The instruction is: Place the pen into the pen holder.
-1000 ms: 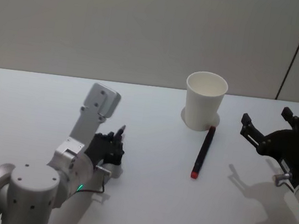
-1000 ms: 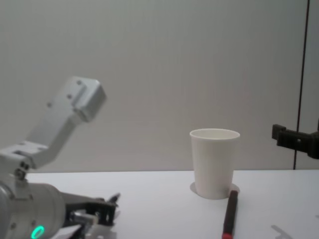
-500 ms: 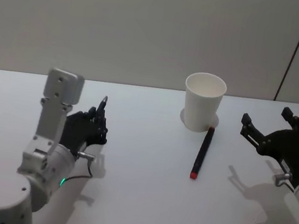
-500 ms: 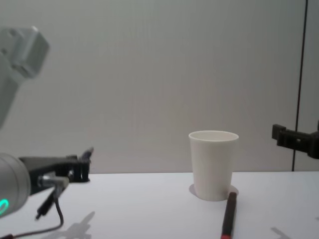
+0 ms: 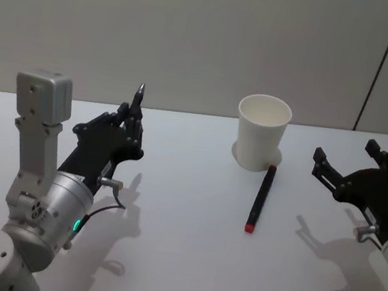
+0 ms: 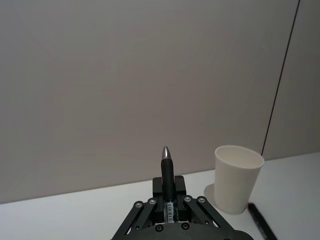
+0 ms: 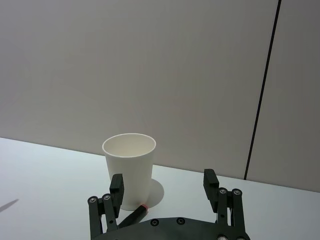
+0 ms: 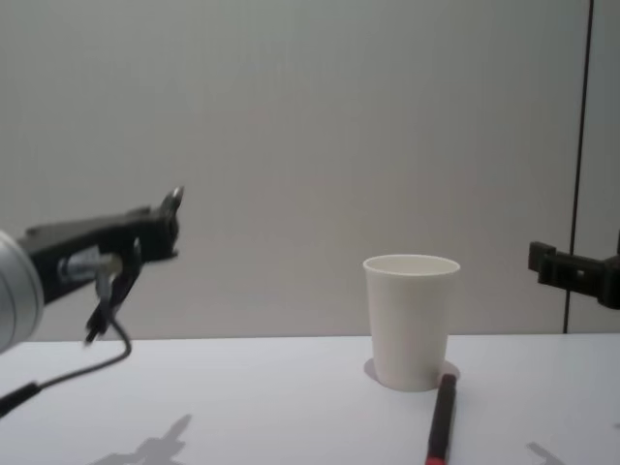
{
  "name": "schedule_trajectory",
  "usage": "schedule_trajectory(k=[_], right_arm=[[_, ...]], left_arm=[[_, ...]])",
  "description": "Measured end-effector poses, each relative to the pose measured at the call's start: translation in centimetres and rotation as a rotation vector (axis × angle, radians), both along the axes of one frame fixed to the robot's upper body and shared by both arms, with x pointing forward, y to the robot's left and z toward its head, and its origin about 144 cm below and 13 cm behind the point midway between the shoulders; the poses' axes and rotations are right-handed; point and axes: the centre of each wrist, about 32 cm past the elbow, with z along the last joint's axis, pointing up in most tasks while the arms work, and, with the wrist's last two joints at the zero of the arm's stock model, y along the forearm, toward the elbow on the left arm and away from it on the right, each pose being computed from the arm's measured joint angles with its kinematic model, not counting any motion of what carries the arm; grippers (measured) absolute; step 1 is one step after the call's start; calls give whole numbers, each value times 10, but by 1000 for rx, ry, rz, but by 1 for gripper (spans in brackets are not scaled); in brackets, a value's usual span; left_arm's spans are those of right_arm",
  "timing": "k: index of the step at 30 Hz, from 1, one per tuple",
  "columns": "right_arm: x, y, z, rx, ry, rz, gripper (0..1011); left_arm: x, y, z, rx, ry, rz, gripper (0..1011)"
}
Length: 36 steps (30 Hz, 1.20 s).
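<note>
My left gripper (image 5: 133, 121) is raised above the table's left side and shut on a black pen (image 6: 166, 169) whose silver tip (image 5: 139, 96) sticks up past the fingers. The pen holder, a white paper cup (image 5: 261, 133), stands upright to its right at the table's back; it also shows in the left wrist view (image 6: 238, 180) and the chest view (image 8: 411, 320). A second dark pen (image 5: 260, 197) with a red end lies on the table just in front of the cup. My right gripper (image 5: 344, 154) hovers open at the right, facing the cup (image 7: 128, 167).
The white table (image 5: 178, 259) runs back to a plain grey wall. A cable (image 8: 107, 329) hangs from my left wrist.
My left arm has lifted from low over the table to well above it, carrying the black pen up and back. The right gripper, the cup and the lying pen have not moved.
</note>
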Motion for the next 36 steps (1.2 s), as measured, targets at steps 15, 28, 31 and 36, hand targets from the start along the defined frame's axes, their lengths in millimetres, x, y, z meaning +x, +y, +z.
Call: schedule_trajectory(k=[15, 28, 31, 36], right_arm=[[0, 0, 0, 0, 0, 0, 1002], [0, 0, 0, 0, 0, 0, 1001], [0, 0, 0, 0, 0, 0, 1001], [0, 0, 0, 0, 0, 0, 1002]], left_arm=[[13, -9, 11, -150, -145, -183, 138], [47, -26, 15, -222, -182, -357, 138], [52, -29, 16, -229, -186, -376, 138], [59, -33, 17, -240, -191, -408, 138]])
